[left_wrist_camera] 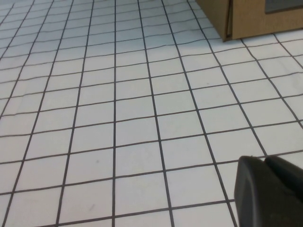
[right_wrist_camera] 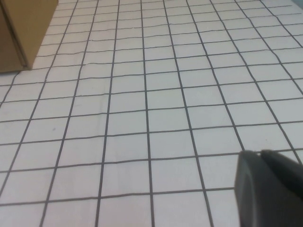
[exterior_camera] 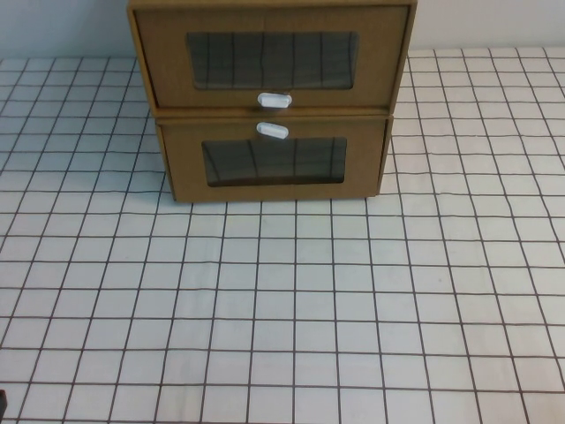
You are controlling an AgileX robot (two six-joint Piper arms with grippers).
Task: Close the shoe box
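The shoe box (exterior_camera: pixel 272 55) is the upper of two stacked brown cardboard drawers at the far middle of the table. It has a clear window and a white oval pull tab (exterior_camera: pixel 274 100) below the window. Its front stands out a little beyond the drawer under it. The twin drawer (exterior_camera: pixel 274 163) below has its white tab (exterior_camera: pixel 272 131) above the window. My left gripper (left_wrist_camera: pixel 262 159) is shut and empty, low over the table, well short of the boxes. My right gripper (right_wrist_camera: pixel 260 152) is shut and empty too, also far from them. Neither gripper shows clearly in the high view.
A white cloth with a black grid (exterior_camera: pixel 282 309) covers the table in front of the boxes. A lower corner of the cardboard stack shows in the left wrist view (left_wrist_camera: pixel 251 19) and in the right wrist view (right_wrist_camera: pixel 19 28).
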